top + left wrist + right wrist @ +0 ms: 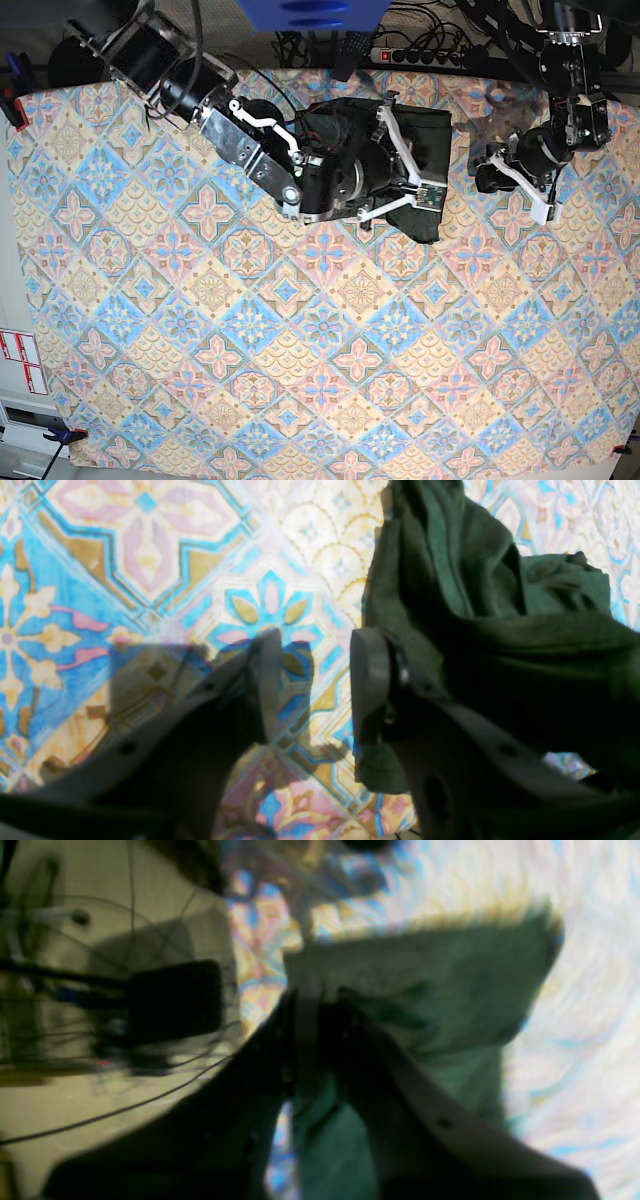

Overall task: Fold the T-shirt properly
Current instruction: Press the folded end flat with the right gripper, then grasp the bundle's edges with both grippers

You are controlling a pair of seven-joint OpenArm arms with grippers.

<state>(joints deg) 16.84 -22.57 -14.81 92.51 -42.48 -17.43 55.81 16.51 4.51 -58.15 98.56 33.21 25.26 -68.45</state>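
Note:
The T-shirt (pixel 415 140) is a dark olive-green bundle, bunched at the back middle of the patterned table. My right gripper (pixel 428 195) reaches over it and is shut on a fold at the near right edge. The blurred right wrist view shows the fingers (pixel 306 1030) pinched together with green fabric of the T-shirt (pixel 425 985) spread beyond them. My left gripper (pixel 315 680) stands open over bare tablecloth with nothing between its fingers. The T-shirt (pixel 475 605) is heaped just beside and beyond its right finger. In the base view the left gripper (pixel 515 185) hovers right of the shirt.
A tablecloth (pixel 300 330) of blue, pink and yellow tiles covers the table. A power strip (pixel 425 57) and cables lie along the back edge. A black box and wires (pixel 175 1000) sit off the table's side. A red clamp (pixel 10 105) holds the left edge.

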